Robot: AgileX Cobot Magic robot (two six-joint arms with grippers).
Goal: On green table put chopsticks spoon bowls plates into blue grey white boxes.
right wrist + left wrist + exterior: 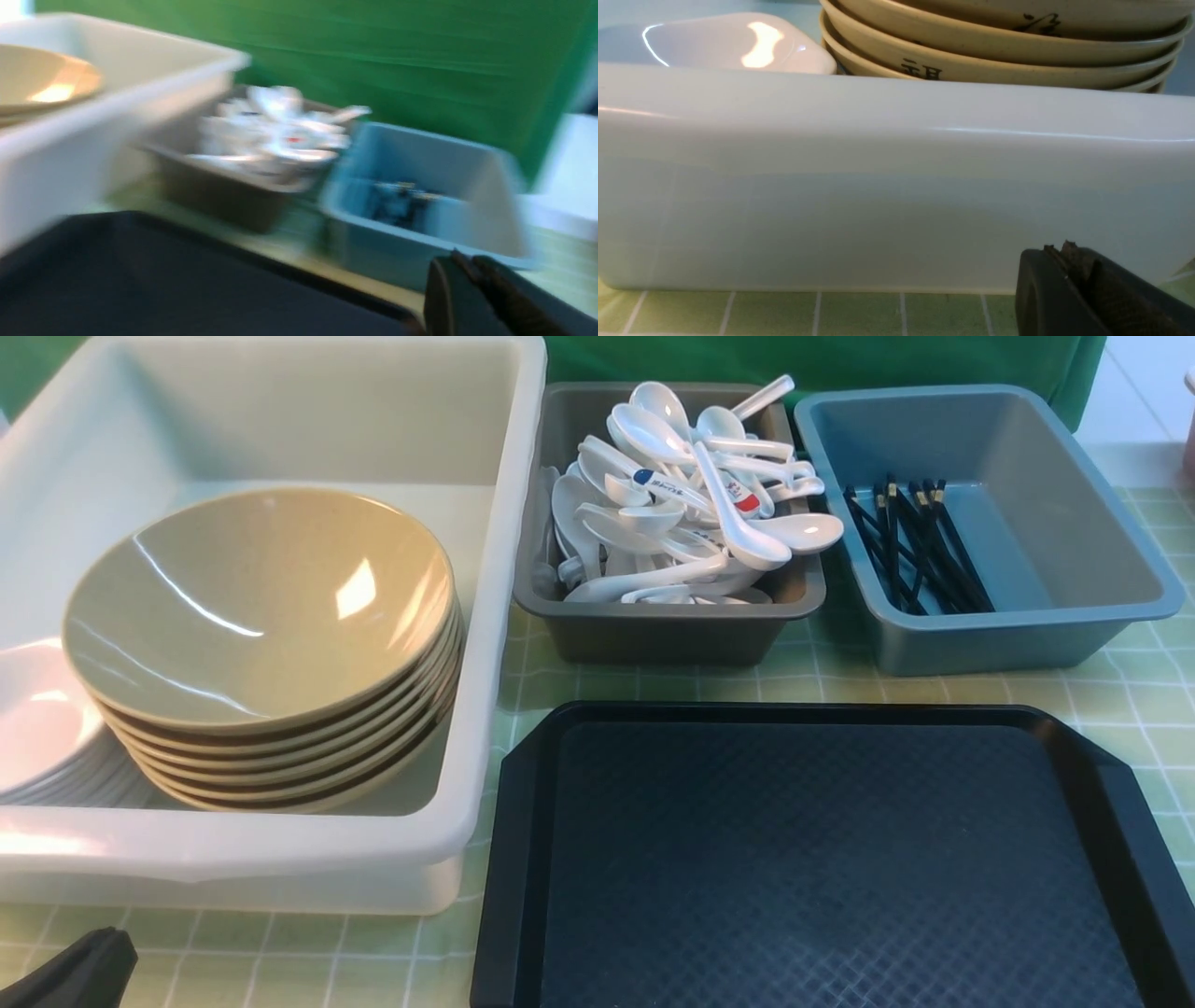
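White spoons (653,504) heap one grey box (653,635) at upper centre of the front view; both grippers, left (1069,252) and right (462,261), are closed, the right appearing only in its wrist view.

There is a black tray (840,859), which has a raised rim, slanted far corners and a fine crossed texture on its bottom. Behind, a green cloth (373,51) is hanging with soft horizontal folds, and beside it, on the right, is a white area (1144,392) with thin lines. At the right edge, a pinkish object (1189,453) is only partly visible, so I cannot tell what it is.
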